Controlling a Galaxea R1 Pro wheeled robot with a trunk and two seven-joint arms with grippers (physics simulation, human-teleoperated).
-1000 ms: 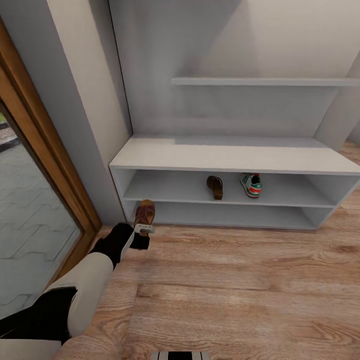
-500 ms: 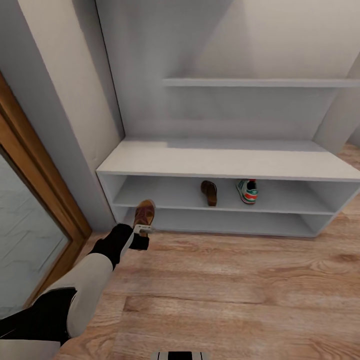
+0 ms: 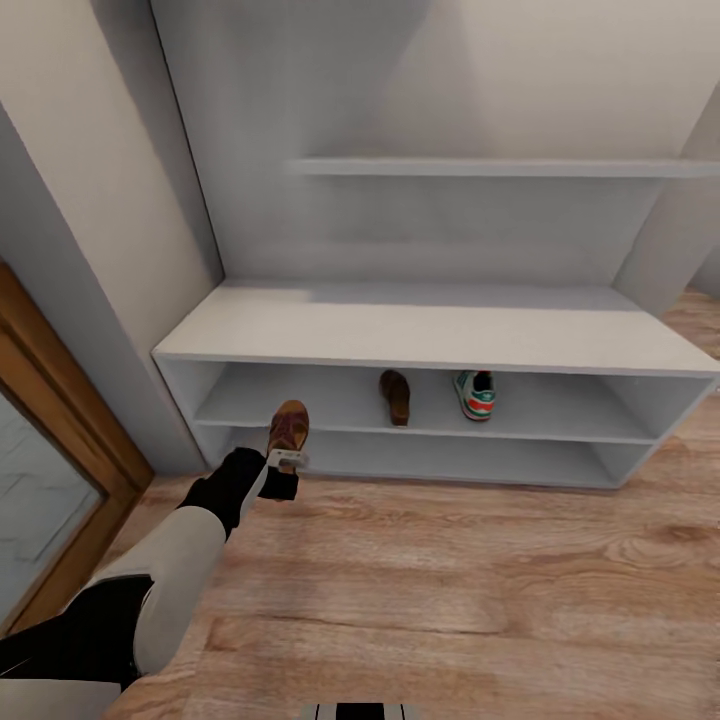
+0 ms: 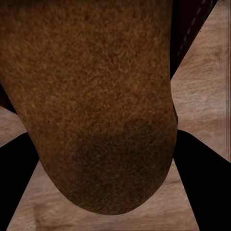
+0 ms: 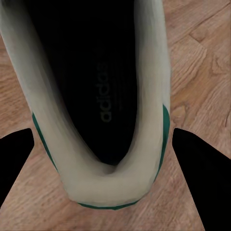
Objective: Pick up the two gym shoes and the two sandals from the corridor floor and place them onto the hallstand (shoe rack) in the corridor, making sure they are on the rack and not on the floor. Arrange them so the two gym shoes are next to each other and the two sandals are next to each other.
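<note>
**Two shoes in hand, two already shelved**

Wood-plank corridor floor [image 3: 480, 600] across the lower head view; off-white walls behind, a wood-framed glass door [image 3: 40, 480] at the left edge. Against the back wall, the pale hallstand [image 3: 430, 340]: a wide bench top, two open shelf slots beneath, a floating wall shelf [image 3: 500, 167] above.

On the upper slot, one brown sandal [image 3: 395, 396] and one white gym shoe [image 3: 474, 393] with green and red accents, near each other but apart, both heel-out toward the corridor. Likely parked there with room on either side for each partner.

Left arm stretched forward and low, its left tool [image 3: 287, 460] clamped on the second sandal [image 3: 288, 428], carried toe-forward just off the floor, in front of the rack's left end. In the left wrist view, the sandal's brown heel [image 4: 96, 96] between the dark fingers [image 4: 202, 183], planks beyond. Held by the heel, probably so the toe can slide straight into a slot.

In the right wrist view, right tool [image 5: 106, 159] closed on the second gym shoe [image 5: 96, 96], gripped at the heel collar, dark insole open to the camera, green trim at the rim, floor beneath.

Judgement: half placed, half carried. Next, sandal to go beside the shelved sandal, gym shoe beside its mate; clearance under the bench top looks tight, so a low, level entry needed.
</note>
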